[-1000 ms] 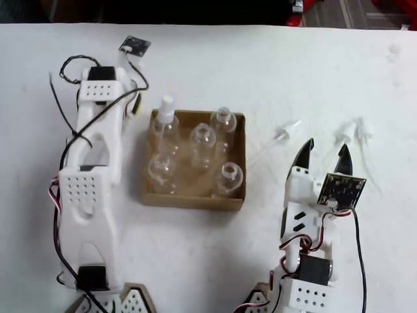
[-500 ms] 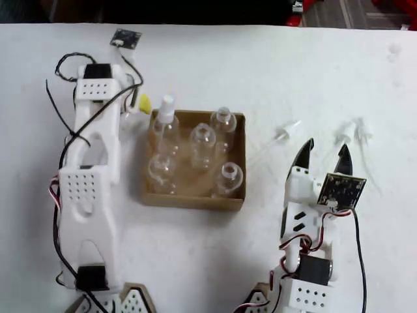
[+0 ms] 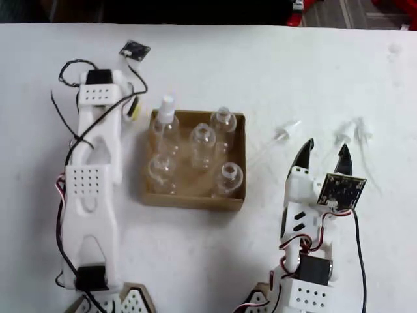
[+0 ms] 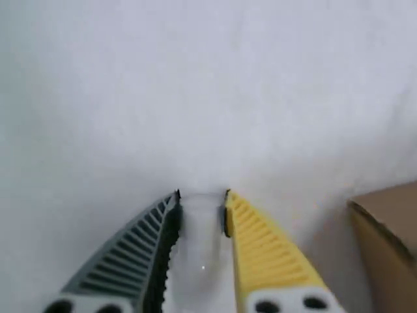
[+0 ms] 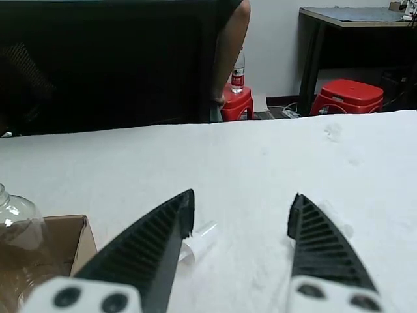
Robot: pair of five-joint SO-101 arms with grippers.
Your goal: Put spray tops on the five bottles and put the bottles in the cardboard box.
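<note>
cardboard box [image 3: 195,199] sits mid-table with five bottles [image 3: 202,140] standing inside. the far-left bottle [image 3: 166,134] wears a spray top [image 3: 167,104]; the other four are open-necked. bare white table [image 3: 215,65] runs wide past the box's far and near walls. left arm [image 3: 91,189] lies along the box's left wall, close beside it. left gripper [image 4: 202,195] is pinched on a small clear piece [image 4: 202,261] just off a box corner. loose spray tops [image 3: 285,132] lie right of the box, and the right gripper [image 3: 324,153], fingers spread wide, rests near them.
</note>
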